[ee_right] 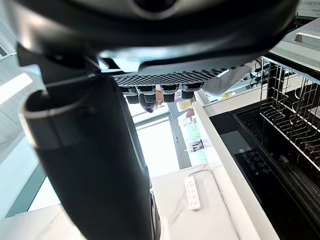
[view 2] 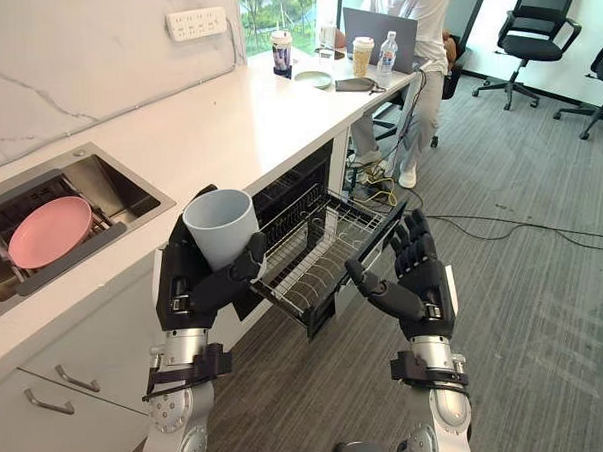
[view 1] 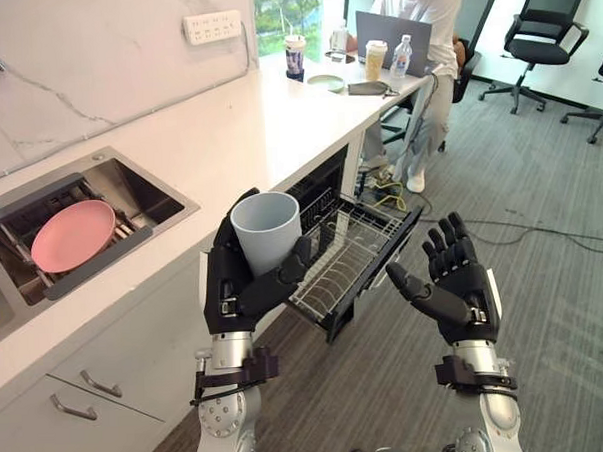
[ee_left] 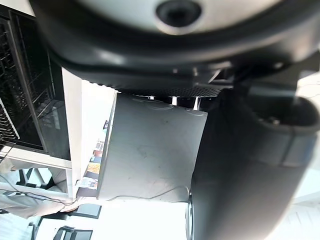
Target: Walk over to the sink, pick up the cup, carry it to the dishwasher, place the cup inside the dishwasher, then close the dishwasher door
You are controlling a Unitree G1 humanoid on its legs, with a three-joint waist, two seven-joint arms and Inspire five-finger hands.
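left hand [view 1: 242, 284]: curled round the grey cup [view 1: 267, 228], upright, just left of the open dishwasher [view 1: 345, 256] | right hand [view 1: 460, 287]: fingers spread, empty, just right of the dishwasher | dishwasher: wire rack out, under the bench [view 1: 227, 129]

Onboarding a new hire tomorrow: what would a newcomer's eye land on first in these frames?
The grey cup, gripped upright in the left hand, beside the pulled-out dishwasher rack. Next the right hand, open and empty, on the rack's other side. Then the pink plate lying in the sink, further left.
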